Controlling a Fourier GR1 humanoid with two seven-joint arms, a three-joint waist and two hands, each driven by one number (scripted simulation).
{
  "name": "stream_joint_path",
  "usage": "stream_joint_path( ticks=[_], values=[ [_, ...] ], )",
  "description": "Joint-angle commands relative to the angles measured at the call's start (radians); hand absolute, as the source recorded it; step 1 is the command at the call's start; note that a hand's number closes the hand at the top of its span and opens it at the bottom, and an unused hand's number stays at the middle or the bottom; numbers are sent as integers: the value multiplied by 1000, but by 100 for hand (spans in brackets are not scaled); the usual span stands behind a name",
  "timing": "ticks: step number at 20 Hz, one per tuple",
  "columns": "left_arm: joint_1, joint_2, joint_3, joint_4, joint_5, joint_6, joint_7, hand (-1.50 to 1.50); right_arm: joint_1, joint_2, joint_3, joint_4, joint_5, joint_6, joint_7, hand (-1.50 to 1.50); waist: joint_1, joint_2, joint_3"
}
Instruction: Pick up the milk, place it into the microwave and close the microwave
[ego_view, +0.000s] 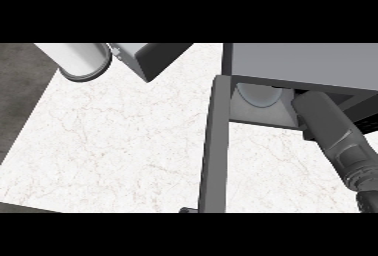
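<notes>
Milk is not showing anywhere as a carton; presumably it is sitting inside the microwave (303, 62), at the end of the right arm (328, 125), but that is a judgement only.

- Right arm is reaching into the cavity from the lower right. The right hand is lying past the opening's top edge, out of sight, so I cannot tell whether its fingers are spread, closed, or wrapped round the milk.
- Door (214, 150) is standing wide open, seen edge-on, running down across the surface (111, 145) toward the lower edge.
- Pale round shape (258, 95) is showing on the cavity floor, probably the turntable plate; it is too cut off to be sure.
- Left hand is not appearing at all.

Risks, as I am judging them:
- If the arm is pulling back with the fingers curled round the milk, the carton is coming out too.
- A sideways brush on withdrawal could be tipping the carton over inside.
- Swinging the door while the forearm is crossing the opening would be trapping the arm.

Hard to read: a white cylinder (81, 60) and a dark-faced box (151, 57) at the top left are both cropped, and I cannot identify them.
</notes>
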Motion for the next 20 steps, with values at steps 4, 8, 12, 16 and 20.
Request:
stream_joint_path(
  ticks=[4,8,12,16,20],
  values=[
    [-4,4,-33,20,-25,-31,1,-150,-1,31,5,-25,5,58,-87,-150,3,-2,3],
    [-23,-3,-74,23,-59,-48,-1,-150,-36,47,-16,-37,-18,134,-112,-150,-3,-2,3],
    [-49,-14,-97,52,-74,-62,-22,-150,-42,65,-36,-33,-42,216,-142,-150,-12,-3,2],
    [-16,-9,-103,65,-41,-117,-34,-150,-24,49,-97,-56,-108,330,-207,-150,-27,-20,1],
    [-23,-44,-174,43,-67,-138,-27,-150,22,83,-157,-75,-171,372,-287,-150,-39,-19,2]
  ],
)
